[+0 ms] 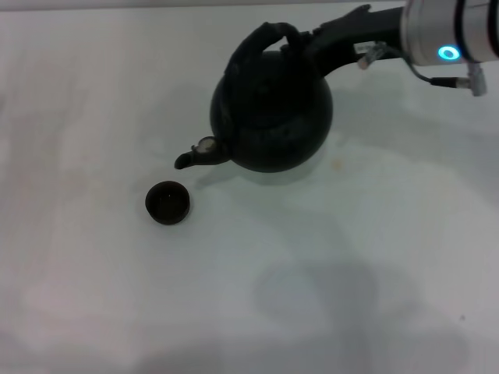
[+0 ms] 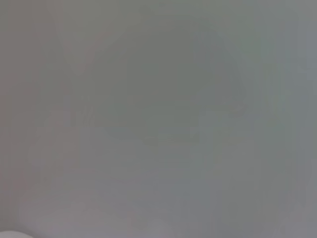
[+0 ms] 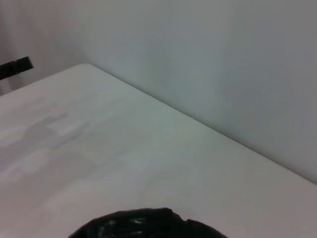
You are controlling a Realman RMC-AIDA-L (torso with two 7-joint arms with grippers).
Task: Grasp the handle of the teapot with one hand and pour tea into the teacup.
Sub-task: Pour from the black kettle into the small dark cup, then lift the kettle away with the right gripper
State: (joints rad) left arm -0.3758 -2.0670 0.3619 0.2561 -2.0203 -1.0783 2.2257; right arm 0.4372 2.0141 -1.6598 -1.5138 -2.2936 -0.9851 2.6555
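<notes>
White matte tabletop fills head view. Large glossy black round-bodied teapot sits above centre, short curved spout pointing toward robot's left. Right arm's black gripper reaches in from upper right, meets thick black arched handle atop pot; fingers look clenched on handle. Tiny round dark handleless teacup stands near spout tip, apart from it, nearer robot. Left gripper not visible.

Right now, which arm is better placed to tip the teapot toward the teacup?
The right. Its end effector is already at the handle of the teapot, whose spout points toward the teacup on the table. The left arm is nowhere in the head view.
</notes>
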